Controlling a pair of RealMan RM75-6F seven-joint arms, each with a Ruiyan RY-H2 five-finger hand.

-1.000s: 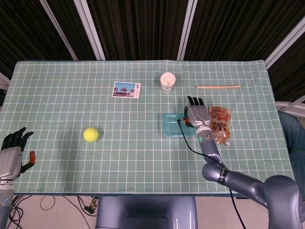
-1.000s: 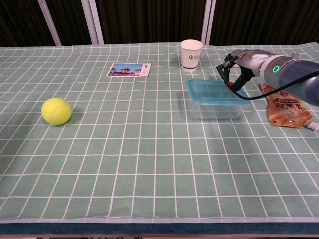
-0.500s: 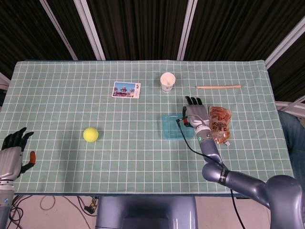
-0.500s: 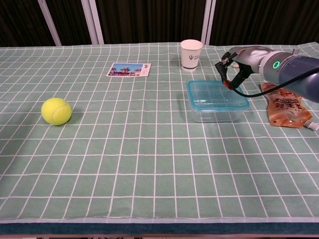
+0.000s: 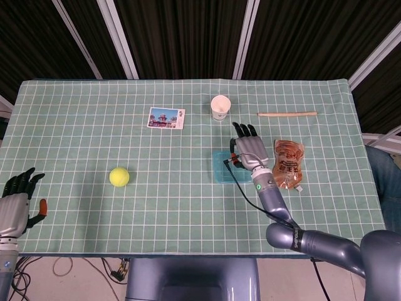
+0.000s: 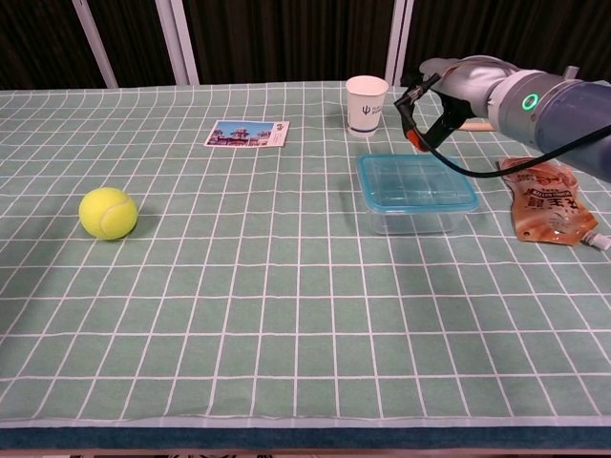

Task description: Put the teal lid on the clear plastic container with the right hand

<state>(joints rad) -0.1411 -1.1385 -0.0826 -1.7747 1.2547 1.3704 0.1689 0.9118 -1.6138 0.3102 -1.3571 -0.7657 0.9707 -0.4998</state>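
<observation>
The teal lid (image 6: 416, 181) lies flat on top of the clear plastic container (image 6: 415, 210), right of the table's middle. From the head camera only the container's left part (image 5: 219, 167) shows, since my right hand (image 5: 246, 152) hangs over the rest. That hand (image 6: 441, 97) is raised above the lid's far edge, fingers spread, holding nothing and apart from the lid. My left hand (image 5: 15, 200) hovers off the table's near left corner, fingers apart and empty.
A white paper cup (image 6: 367, 106) stands just behind the container. An orange pouch (image 6: 547, 201) lies to its right, a wooden stick (image 5: 287, 114) at the back right. A postcard (image 6: 248, 134) and a yellow tennis ball (image 6: 108, 212) lie to the left.
My right hand has let go of the lid, lifted off the container's right end and moved up and to the left. The lid stays on the container. The left hand has not moved.
</observation>
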